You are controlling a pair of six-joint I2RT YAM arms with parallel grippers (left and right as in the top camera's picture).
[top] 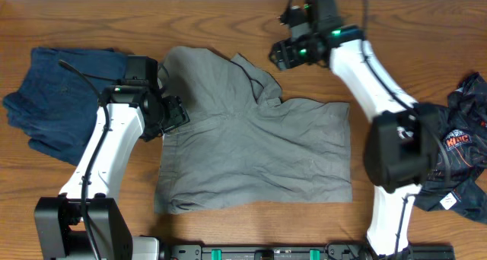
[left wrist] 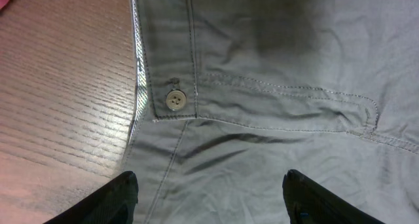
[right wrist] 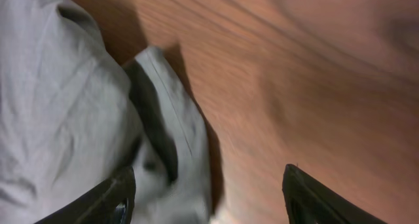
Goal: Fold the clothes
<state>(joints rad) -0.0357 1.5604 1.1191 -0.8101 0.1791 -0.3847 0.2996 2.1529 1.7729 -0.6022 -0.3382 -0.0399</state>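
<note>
**Grey garment spread mid-table, both claws apart at its edges**

The grey woven garment (top: 255, 153) lies at the centre of the wooden table (top: 228, 17), mostly flat. It forms a broad rectangle with a rumpled part folded over toward 11 o'clock and a notch in its top edge near 12 o'clock.

In the left wrist view the garment (left wrist: 275, 67) shows stitched seams, a pale button (left wrist: 174, 100) on a band at its edge, and a stitched fly (left wrist: 288, 103) running toward 3 o'clock. Bare wood lies at 9 o'clock of the button.

The left gripper (top: 176, 112) sits at the garment's 9 o'clock edge. Its fingers (left wrist: 111, 201) stand wide apart over the cloth, with nothing clamped between them.

The right gripper (top: 280, 55) is just off the garment's upper edge, toward 1 o'clock. In its wrist view the two tips are also spread apart. One is over the grey cloth (right wrist: 59, 106), where a folded flap ends, and the other is over bare wood. It grips nothing.

Further out, dark navy garments (top: 61, 100) are heaped at the table's 9 o'clock side. A glossy black garment with a red and white print (top: 460, 150) is bunched at 3 o'clock, beside the right arm's base.
</note>
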